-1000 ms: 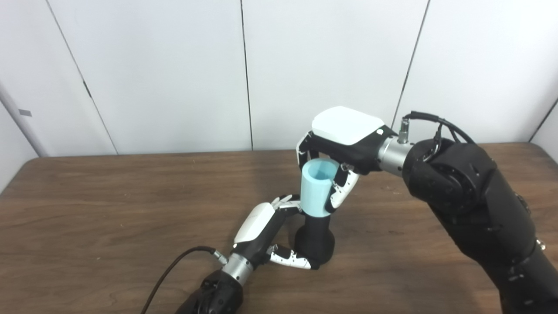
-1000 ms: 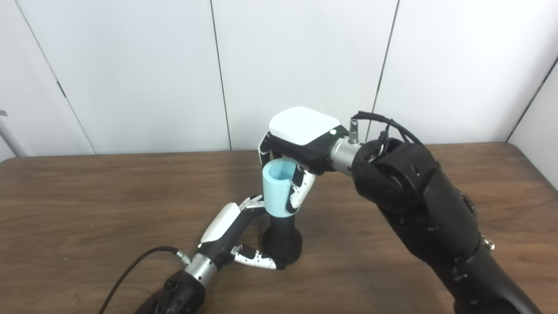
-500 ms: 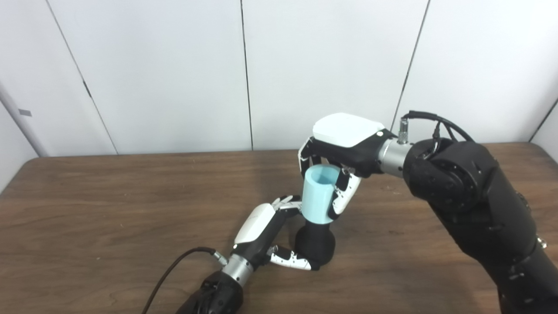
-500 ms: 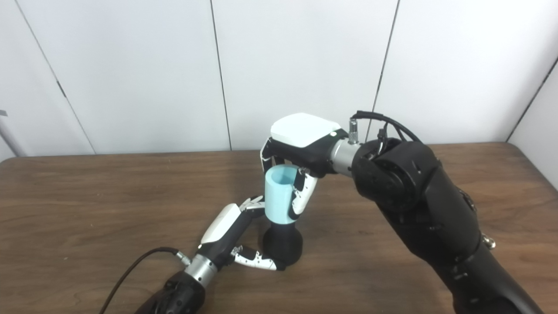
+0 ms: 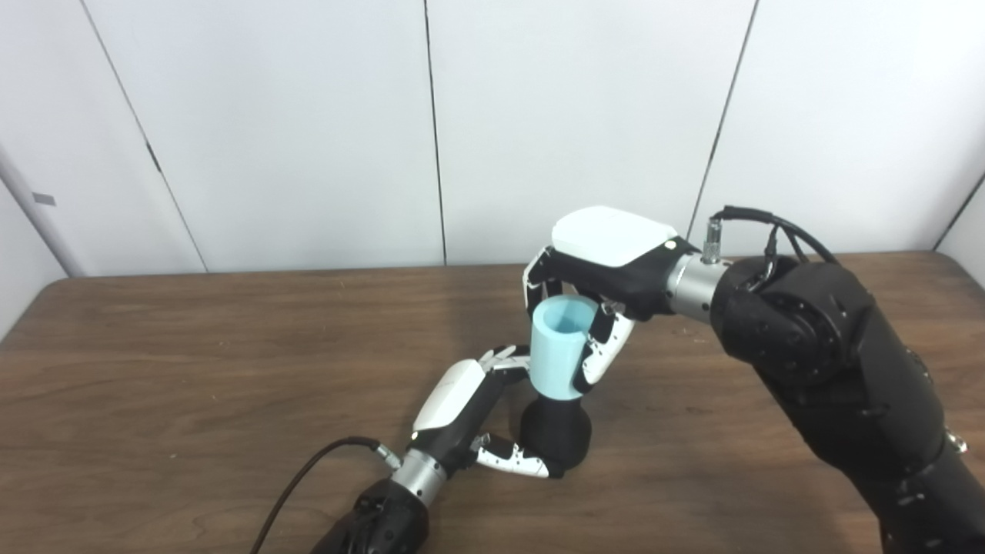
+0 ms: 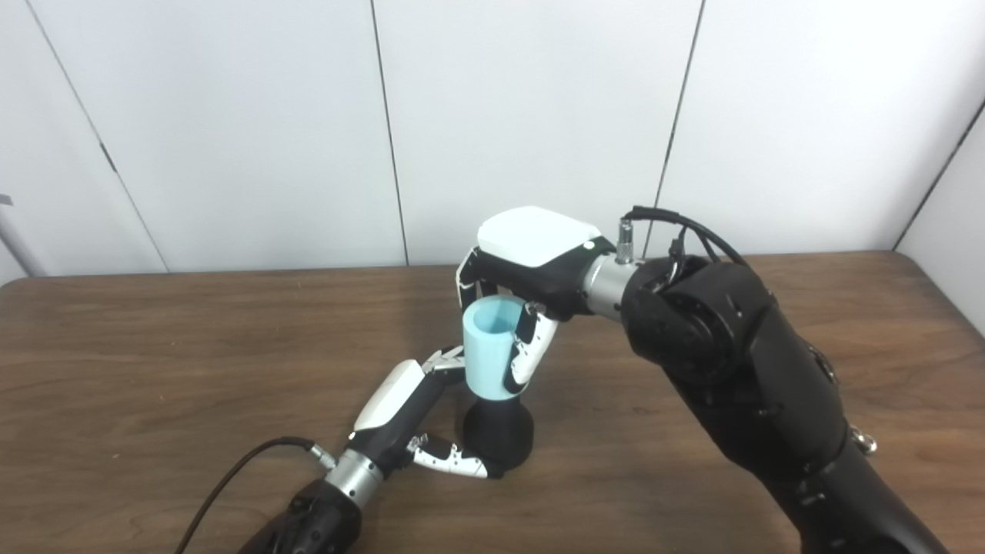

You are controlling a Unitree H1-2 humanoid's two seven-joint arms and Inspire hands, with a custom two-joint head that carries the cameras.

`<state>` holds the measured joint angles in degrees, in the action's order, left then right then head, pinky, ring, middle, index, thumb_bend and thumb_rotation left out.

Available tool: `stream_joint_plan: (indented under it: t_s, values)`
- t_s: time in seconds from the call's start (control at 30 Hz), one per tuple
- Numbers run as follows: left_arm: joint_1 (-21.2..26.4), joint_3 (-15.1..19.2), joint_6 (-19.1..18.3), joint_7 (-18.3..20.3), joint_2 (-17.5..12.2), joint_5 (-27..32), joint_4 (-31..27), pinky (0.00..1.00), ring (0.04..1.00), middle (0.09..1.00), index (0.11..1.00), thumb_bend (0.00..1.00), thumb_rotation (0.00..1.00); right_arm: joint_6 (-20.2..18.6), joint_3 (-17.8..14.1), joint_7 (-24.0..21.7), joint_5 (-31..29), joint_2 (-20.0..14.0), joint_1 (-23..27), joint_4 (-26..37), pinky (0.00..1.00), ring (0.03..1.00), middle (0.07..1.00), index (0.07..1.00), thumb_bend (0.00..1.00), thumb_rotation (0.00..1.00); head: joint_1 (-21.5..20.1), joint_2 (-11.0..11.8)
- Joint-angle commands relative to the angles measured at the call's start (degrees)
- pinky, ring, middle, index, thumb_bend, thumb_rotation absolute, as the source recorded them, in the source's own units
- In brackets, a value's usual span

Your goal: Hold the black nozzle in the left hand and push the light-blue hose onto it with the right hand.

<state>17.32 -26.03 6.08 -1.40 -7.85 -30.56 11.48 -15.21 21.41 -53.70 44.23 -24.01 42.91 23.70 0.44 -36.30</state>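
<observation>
The black nozzle (image 5: 555,435) stands upright on the brown table (image 5: 192,385), near its middle front. My left hand (image 5: 469,412) is wrapped around the nozzle's wide base from the left, thumb in front, fingers behind. The light-blue hose (image 5: 560,348), a short open-topped tube, sits on the nozzle's neck and hides it, so only the base shows below. My right hand (image 5: 596,300) grips the hose from above and the right, fingers on both sides of it. In the right eye view the hose (image 6: 489,348) and the nozzle (image 6: 499,437) stand the same way.
A black cable (image 5: 308,477) trails from my left wrist over the table's front edge. My bulky right forearm (image 5: 839,385) covers the right side of the table. White wall panels (image 5: 308,131) rise behind the far table edge.
The right hand has pressed the hose down over the nozzle's neck, so less black shows below the tube. The left hand and the nozzle's base have stayed put.
</observation>
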Motion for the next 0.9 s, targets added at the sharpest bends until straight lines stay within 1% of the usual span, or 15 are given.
stream_joint_plan:
  t_s: [0.0,0.3,0.43,0.73,0.87]
  values:
    - [-6.1,-1.8,-3.5,3.0,-1.0,-1.9,4.3,1.00,0.940,0.804,0.482,0.52,0.07,1.1,-0.1,1.2,-0.7,0.2,1.1,0.5,0.12,0.221,0.472,0.483,0.53,0.00,0.0,-0.1]
    - [-6.1,-1.7,-3.3,2.8,-1.0,-1.9,4.5,1.00,0.940,0.804,0.482,0.52,0.07,3.4,0.2,3.1,1.0,-0.2,-0.1,0.9,0.08,0.162,0.470,0.482,0.53,0.00,-0.1,-0.1]
    - [-6.2,-1.7,-3.4,2.9,-1.1,-1.9,4.2,1.00,0.940,0.804,0.482,0.52,0.07,3.8,0.2,3.6,1.5,-0.5,-0.7,0.8,0.07,0.156,0.470,0.483,0.53,0.00,0.0,-0.2]
    - [-6.1,-1.7,-3.5,3.0,-1.1,-1.8,4.3,1.00,0.940,0.804,0.482,0.52,0.07,4.2,-0.4,4.3,1.5,-1.1,-2.5,0.9,0.07,0.165,0.470,0.483,0.53,0.00,0.0,-0.2]
    - [-6.3,-1.6,-3.6,3.1,-1.2,-1.8,4.0,1.00,0.940,0.804,0.482,0.52,0.07,4.1,-0.7,4.6,1.8,-1.6,-3.5,0.8,0.10,0.210,0.471,0.483,0.53,0.00,-0.1,-0.1]
